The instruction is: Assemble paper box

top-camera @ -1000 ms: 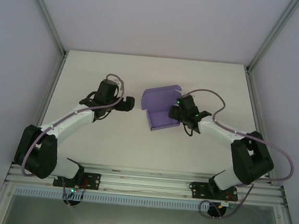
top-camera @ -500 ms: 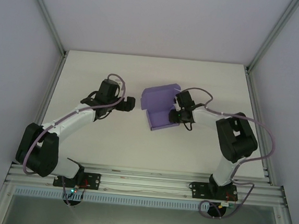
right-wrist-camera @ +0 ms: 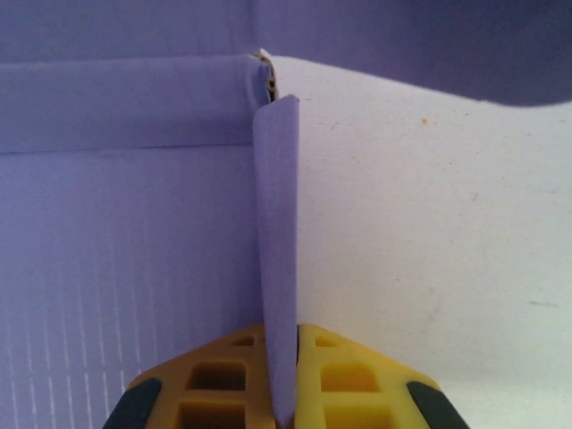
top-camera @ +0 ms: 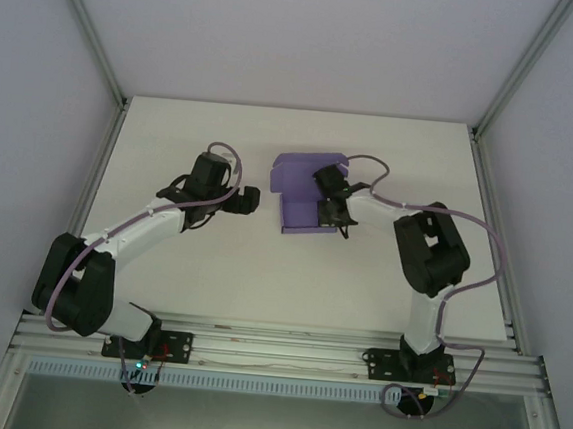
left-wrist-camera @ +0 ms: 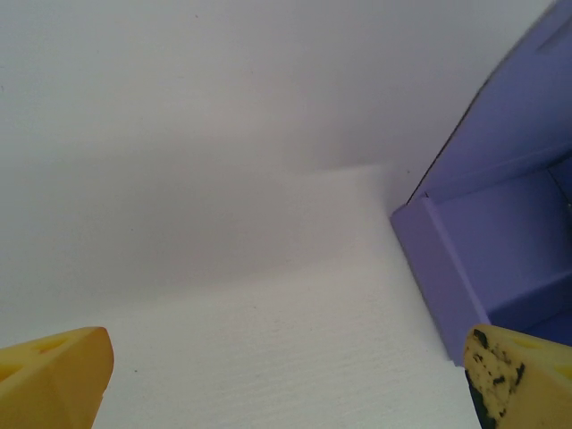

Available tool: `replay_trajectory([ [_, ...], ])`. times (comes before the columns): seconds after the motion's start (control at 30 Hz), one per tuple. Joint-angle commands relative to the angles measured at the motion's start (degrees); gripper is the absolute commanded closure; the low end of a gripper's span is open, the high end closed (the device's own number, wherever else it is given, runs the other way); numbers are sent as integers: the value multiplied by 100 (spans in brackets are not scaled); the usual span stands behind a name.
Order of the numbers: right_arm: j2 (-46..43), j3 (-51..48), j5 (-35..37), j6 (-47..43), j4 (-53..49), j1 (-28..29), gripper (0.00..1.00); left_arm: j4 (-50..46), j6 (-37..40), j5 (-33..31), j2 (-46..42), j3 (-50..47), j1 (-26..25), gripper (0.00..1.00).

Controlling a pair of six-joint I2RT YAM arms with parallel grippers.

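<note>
The purple paper box (top-camera: 304,188) lies partly folded on the white table, its back flap raised. My right gripper (top-camera: 329,210) is shut on the box's right side wall (right-wrist-camera: 277,268), which stands as a thin upright card between the yellow fingers (right-wrist-camera: 357,380). The box's floor (right-wrist-camera: 125,268) lies left of that wall. My left gripper (top-camera: 249,200) stands open just left of the box, apart from it. In the left wrist view its yellow fingertips (left-wrist-camera: 54,375) sit wide apart, with the box's near corner (left-wrist-camera: 429,259) at the right.
The white table (top-camera: 381,283) is bounded by aluminium frame posts (top-camera: 92,27) at both sides and a rail (top-camera: 275,349) at the near edge. Cables loop from both arms (top-camera: 434,253).
The right gripper has swung left over the box and shut on its right side wall; the box has turned squarer to the table. The left arm has barely moved.
</note>
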Motion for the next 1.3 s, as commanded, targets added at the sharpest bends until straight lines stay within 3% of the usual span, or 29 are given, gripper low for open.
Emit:
replay_trajectory([
  [0.0, 816, 112, 818, 604, -1777, 282, 100, -40, -17, -156, 66, 185, -69, 0],
  [0.2, 1429, 673, 1728, 1041, -2862, 420, 100, -101, 26, -248, 18, 199, -110, 0],
  [0.4, 1594, 773, 1888, 1002, -2822, 431, 100, -163, 19, -290, 4, 233, -122, 0],
  [0.6, 1000, 412, 1570, 790, -1989, 473, 100, -189, -9, -326, -83, 218, -146, 0],
  [0.73, 88, -93, 709, 362, -1057, 551, 99, -148, -7, -275, -223, 158, -172, 0],
  [0.93, -943, -927, -372, 809, -25, 730, 74, -112, 63, -229, -428, 14, -181, 0],
  [1.13, -1500, -1324, 306, 1213, 414, 767, 60, -111, 152, -133, -562, -33, -191, 0],
  [1.27, -1858, -1471, 37, 1127, 862, 770, 49, -80, 203, -23, -614, -69, -203, 0],
])
